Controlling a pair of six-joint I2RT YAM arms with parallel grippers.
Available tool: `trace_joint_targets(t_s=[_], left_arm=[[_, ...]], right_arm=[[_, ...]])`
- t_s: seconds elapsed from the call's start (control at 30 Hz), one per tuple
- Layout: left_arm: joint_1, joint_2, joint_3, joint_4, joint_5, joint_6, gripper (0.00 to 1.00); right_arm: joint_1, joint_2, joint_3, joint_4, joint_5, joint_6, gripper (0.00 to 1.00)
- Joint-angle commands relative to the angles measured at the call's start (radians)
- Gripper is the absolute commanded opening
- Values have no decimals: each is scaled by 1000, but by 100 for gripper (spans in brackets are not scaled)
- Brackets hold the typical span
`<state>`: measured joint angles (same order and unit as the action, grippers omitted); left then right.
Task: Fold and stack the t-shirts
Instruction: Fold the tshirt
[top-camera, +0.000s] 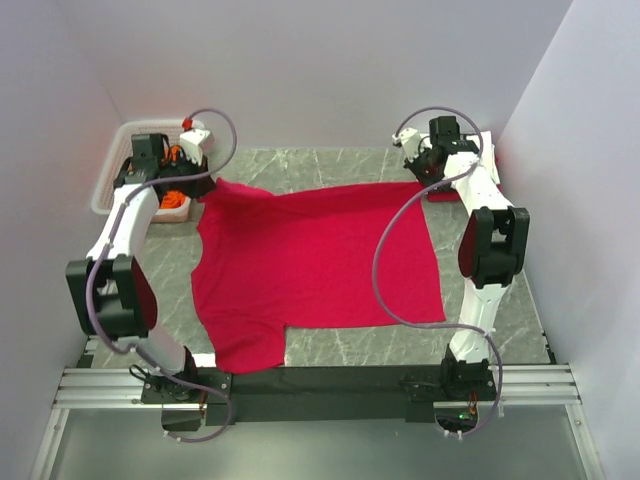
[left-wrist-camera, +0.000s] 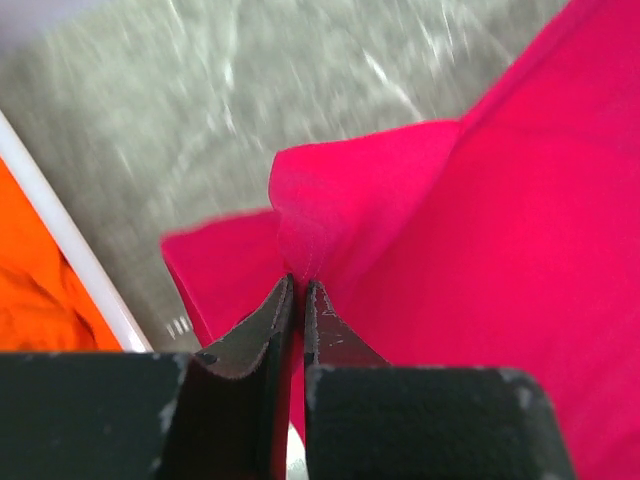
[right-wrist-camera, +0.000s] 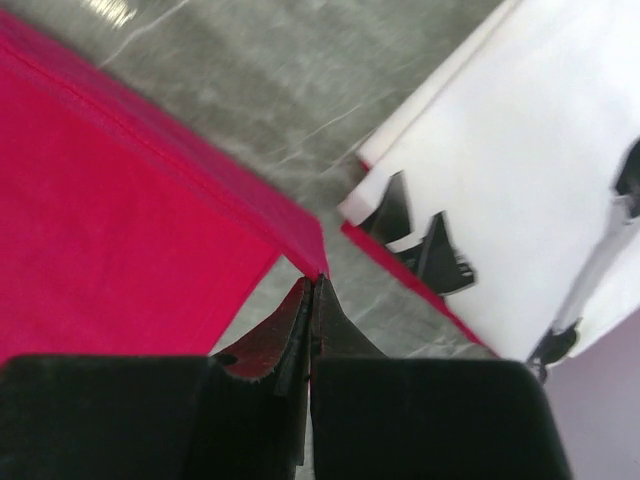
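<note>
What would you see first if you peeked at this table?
A big red t-shirt lies spread across the middle of the grey table. The left pincer and right pincer each pinch its far side, one at either end. A white printed t-shirt sits at the far right.

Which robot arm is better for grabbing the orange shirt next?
Probably left. The left hand pinches the red t-shirt right beside the basket holding the orange t-shirt; the right hand is across the table, by the white t-shirt.
</note>
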<state>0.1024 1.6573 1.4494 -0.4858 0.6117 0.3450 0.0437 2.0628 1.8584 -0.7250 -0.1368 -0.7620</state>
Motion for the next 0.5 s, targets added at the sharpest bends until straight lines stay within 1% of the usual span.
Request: trace_joint_targets(t_s=[0.0, 0.07, 0.13, 0.17, 0.23, 0.4, 0.43, 0.47], left_arm=[[2, -123, -94, -51, -38, 46, 1], [-1, -172, -147, -73, -50, 67, 0], [-6, -200, -231, -76, -66, 77, 0], [-15, -224, -280, -82, -70, 81, 0], [-39, -247, -325, -86, -90, 83, 1], [-95, -249, -457, -82, -165, 88, 1], [-130, -242, -472, -74, -177, 83, 0], [-138, -234, -495, -68, -202, 74, 0]], right_arm=[[-11, -85, -37, -51, -56, -56, 0], [-13, -96, -76, -68, -75, -78, 0], [-11, -112, -123, -76, -80, -95, 0], [-11, -119, -142, -71, -76, -108, 0], [-11, -124, -189, -68, -67, -120, 0], [-8, -127, -272, -94, -63, -157, 0], [-8, -125, -295, -97, -64, -160, 0], [-5, -122, -303, -103, -63, -163, 0]])
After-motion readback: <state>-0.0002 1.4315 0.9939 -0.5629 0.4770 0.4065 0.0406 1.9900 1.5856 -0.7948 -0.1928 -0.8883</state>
